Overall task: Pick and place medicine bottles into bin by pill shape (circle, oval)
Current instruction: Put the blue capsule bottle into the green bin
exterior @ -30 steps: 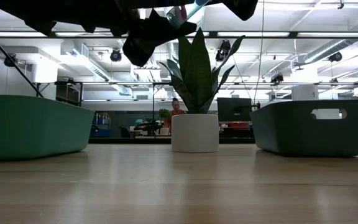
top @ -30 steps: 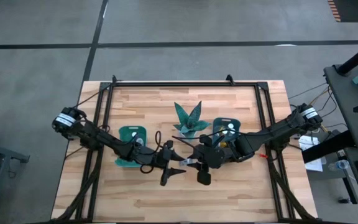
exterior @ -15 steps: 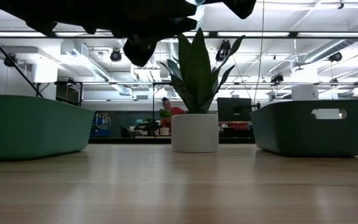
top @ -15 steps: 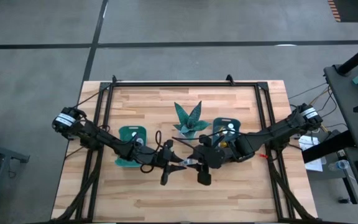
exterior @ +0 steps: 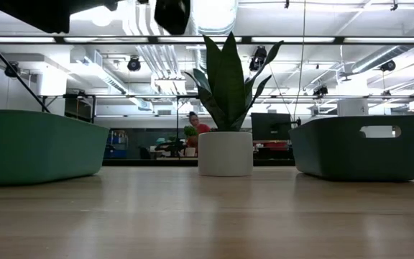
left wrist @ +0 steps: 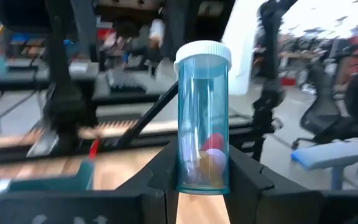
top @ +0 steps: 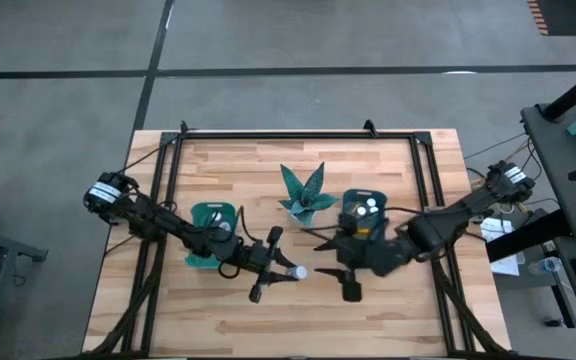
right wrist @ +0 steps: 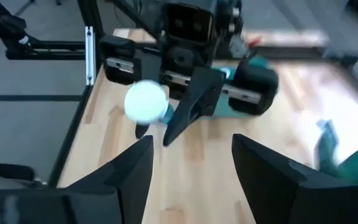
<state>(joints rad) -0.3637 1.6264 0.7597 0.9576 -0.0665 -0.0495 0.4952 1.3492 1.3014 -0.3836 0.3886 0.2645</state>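
1. Wooden tabletop (top: pixel 268 330) seen from above: the left pincer (top: pixel 280 271) is closed on a small bottle (top: pixel 295 271), whose white cap points toward the right pincer (top: pixel 320 265) just beside it. Behind the left pincer sits one teal bin (top: pixel 211 218); behind the right one sits a second bin (top: pixel 361 205) with white caps showing inside. A spiky plant (top: pixel 304 193) stands between the bins, a possible snag on any swing across.

2. From table height, the plant's white pot (exterior: pixel 225 153) stands mid-tabletop between the two bin walls; dark arm parts hang at the top edge, and I cannot say which arm they belong to. A person shows far off in the room.

3. Left wrist camera: clear blue plastic bottle (left wrist: pixel 204 118) stands upright between the fingers (left wrist: pixel 160 171), gripped low on its body, pills resting at the bottom. It is probably light, stiff and smooth, so it could slip; a hold on the mid-body looks safest, away from the cap.

4. Right wrist camera: the right pincer's fingers (right wrist: pixel 132 171) are spread wide and empty, and the bottle's white cap (right wrist: pixel 145 102) faces them, just ahead.
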